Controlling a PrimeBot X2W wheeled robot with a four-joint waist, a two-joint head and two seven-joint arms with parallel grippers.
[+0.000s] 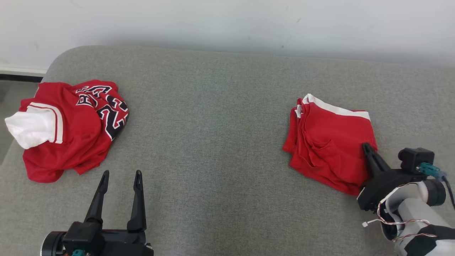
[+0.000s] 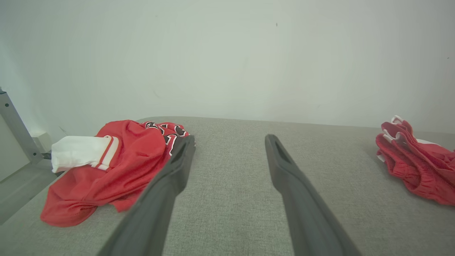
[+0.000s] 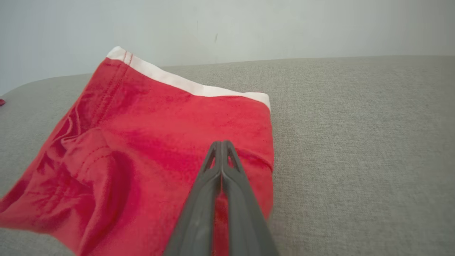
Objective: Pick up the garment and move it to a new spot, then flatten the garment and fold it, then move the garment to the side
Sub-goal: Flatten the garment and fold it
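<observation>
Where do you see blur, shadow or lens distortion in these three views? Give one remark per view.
Head view: even, soft light; sharp weave on the grey surface; faint shadow beside the folded garment. Left wrist view: wide-angle stretch makes the left gripper loom large, fingers soft-edged. Right wrist view: fabric nearest the lens blurs around the right gripper.

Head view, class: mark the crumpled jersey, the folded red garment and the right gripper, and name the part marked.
crumpled jersey (image 1: 78, 142), head view, plain red body.
folded red garment (image 1: 327, 135), head view, red top layer.
right gripper (image 1: 366, 146), head view, its closed fingertips.
</observation>
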